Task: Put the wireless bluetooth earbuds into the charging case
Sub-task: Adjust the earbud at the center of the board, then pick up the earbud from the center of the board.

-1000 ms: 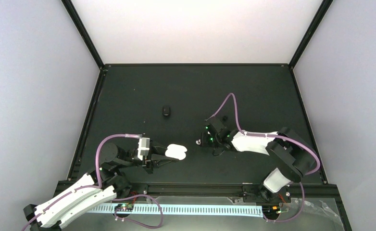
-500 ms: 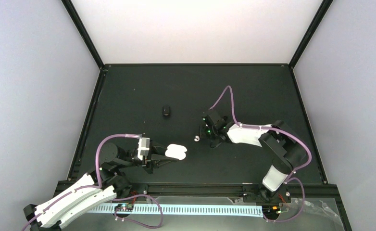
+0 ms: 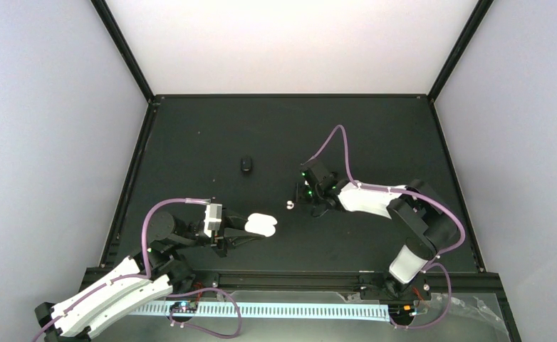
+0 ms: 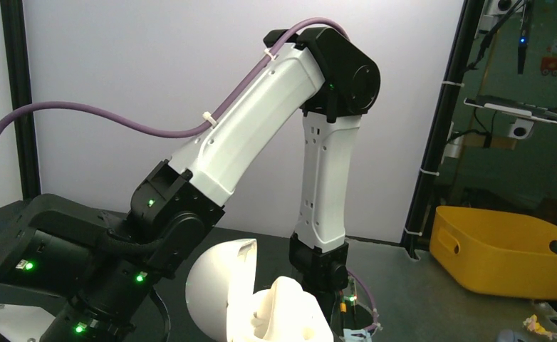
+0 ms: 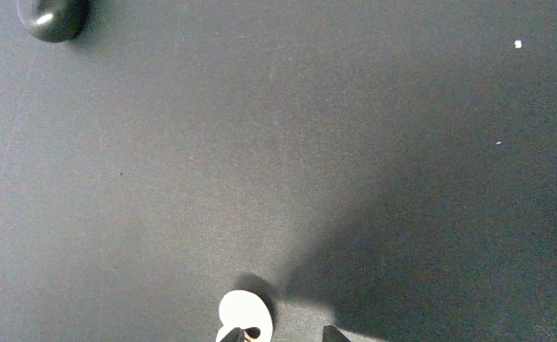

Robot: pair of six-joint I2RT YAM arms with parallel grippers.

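The white charging case [image 3: 261, 224] hangs just above the table with its lid up, and my left gripper [image 3: 249, 229] is shut on it. In the left wrist view the case [image 4: 261, 299] fills the bottom centre, brightly lit, and my own fingers are hidden under it. A white earbud [image 3: 290, 204] lies on the black table to the case's right. My right gripper [image 3: 299, 201] sits beside it. In the right wrist view the earbud [image 5: 243, 311] lies against the left fingertip [image 5: 236, 335], and the right gripper [image 5: 284, 333] is open. A black earbud [image 3: 246, 164] lies farther back, also seen at the top left of that view [image 5: 51, 14].
The table [image 3: 190, 142] is a black mat with a raised black frame and white walls around it. A yellow bin [image 4: 503, 249] stands off the table, seen in the left wrist view behind my right arm [image 4: 261, 135].
My right wrist has swung toward the far side and a little left. Its jaws have parted. The white earbud shifted slightly farther back. The left arm and the case have not moved.
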